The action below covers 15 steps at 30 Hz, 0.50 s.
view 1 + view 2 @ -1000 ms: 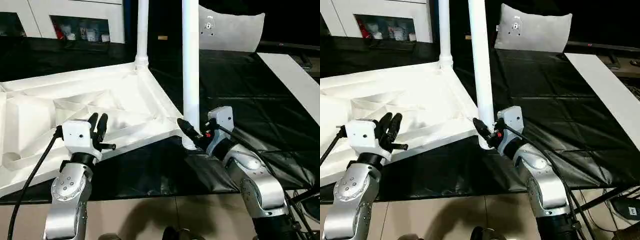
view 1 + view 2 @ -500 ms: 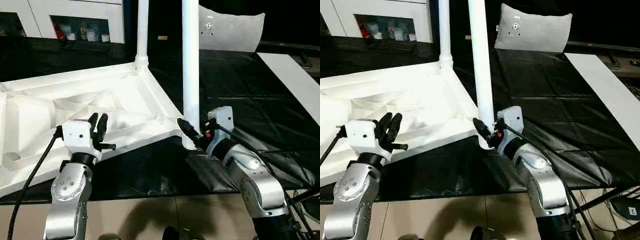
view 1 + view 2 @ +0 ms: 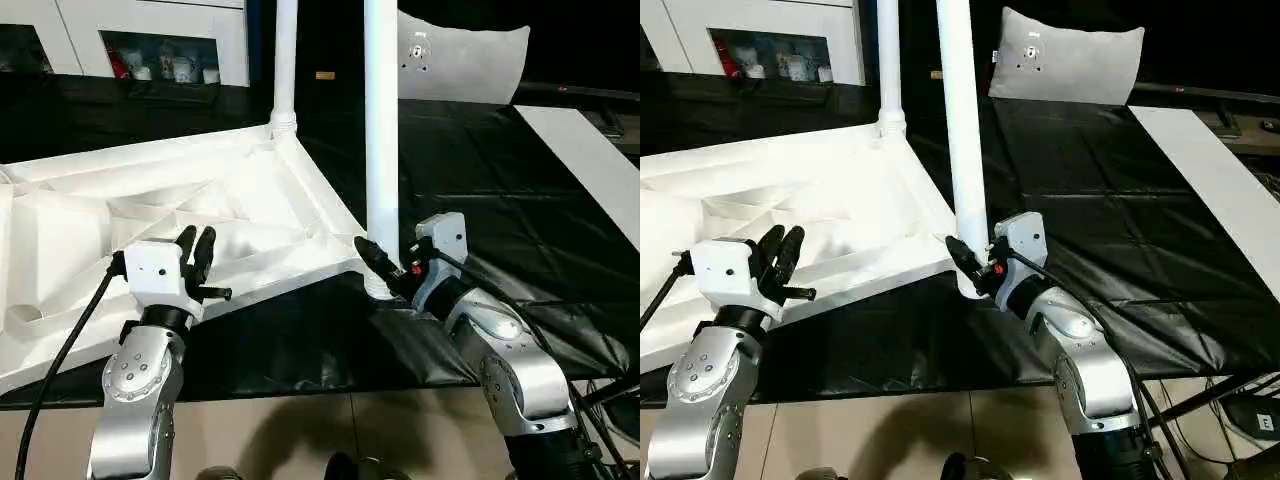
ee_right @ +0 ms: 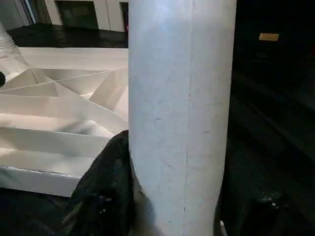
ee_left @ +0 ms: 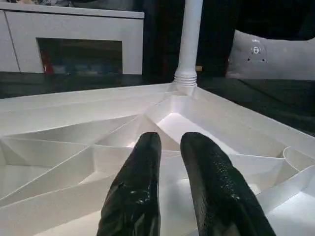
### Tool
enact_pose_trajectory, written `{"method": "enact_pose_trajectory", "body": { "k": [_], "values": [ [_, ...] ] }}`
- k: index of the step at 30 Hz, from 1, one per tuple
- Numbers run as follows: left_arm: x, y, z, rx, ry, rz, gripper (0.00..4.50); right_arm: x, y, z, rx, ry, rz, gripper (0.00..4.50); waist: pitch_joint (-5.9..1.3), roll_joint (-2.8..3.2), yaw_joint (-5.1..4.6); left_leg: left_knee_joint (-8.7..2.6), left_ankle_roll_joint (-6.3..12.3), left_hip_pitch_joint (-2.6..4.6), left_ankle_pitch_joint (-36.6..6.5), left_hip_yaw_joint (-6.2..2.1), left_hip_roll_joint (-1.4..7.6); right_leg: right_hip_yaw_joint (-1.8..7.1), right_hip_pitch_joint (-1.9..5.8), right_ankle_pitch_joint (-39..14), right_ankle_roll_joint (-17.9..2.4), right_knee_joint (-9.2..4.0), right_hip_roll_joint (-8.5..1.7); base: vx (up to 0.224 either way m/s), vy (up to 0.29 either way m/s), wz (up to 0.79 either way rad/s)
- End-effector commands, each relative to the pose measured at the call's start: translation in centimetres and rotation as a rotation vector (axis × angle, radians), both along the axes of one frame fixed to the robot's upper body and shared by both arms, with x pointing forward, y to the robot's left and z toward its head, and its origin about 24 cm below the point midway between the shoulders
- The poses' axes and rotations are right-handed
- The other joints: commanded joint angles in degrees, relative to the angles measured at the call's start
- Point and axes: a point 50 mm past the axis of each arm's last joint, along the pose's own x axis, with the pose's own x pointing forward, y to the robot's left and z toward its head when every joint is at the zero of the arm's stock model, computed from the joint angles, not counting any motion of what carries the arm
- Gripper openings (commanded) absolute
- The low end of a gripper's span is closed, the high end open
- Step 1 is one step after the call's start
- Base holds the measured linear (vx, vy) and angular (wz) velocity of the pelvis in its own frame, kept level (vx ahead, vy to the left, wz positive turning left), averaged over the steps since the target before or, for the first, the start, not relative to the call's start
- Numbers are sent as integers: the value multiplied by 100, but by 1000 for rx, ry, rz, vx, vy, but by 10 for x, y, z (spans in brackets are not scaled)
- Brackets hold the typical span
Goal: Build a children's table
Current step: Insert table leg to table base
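dim room, overhead glare on the white tabletop (image 3: 200, 200), sharp focus

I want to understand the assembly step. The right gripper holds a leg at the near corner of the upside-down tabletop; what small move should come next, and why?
Probably press the near leg straight down into its socket. The right gripper is clamped low on it at the tabletop corner, the leg stands upright, and the left gripper hovers idle over the ribs.

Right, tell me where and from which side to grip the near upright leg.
Grip the near leg low on its round shaft, just above the corner socket of the upturned tabletop, coming level from the robot's right over the black sheet. That side is free; the tabletop's ribs block the other. The right gripper already has its jaws around the shaft there.
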Motion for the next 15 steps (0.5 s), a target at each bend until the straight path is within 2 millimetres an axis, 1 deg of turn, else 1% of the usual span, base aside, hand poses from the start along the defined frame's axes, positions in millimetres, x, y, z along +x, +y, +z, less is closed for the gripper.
{"method": "enact_pose_trajectory", "body": {
  "k": [1,15],
  "values": [
    [-1,-3,4,-2,-19,-9,101,2,-6,3,-2,-11,-21,188,-385,50,19,-408,556,-136,-237,18,156,363,472,-2018,0,-413,-354,0,0,0],
    [-1,-3,4,-2,-19,-9,101,2,-6,3,-2,-11,-21,188,-390,50,22,-405,560,-136,-213,18,153,363,473,-2002,9,-410,-354,0,0,0]
  ]
}}
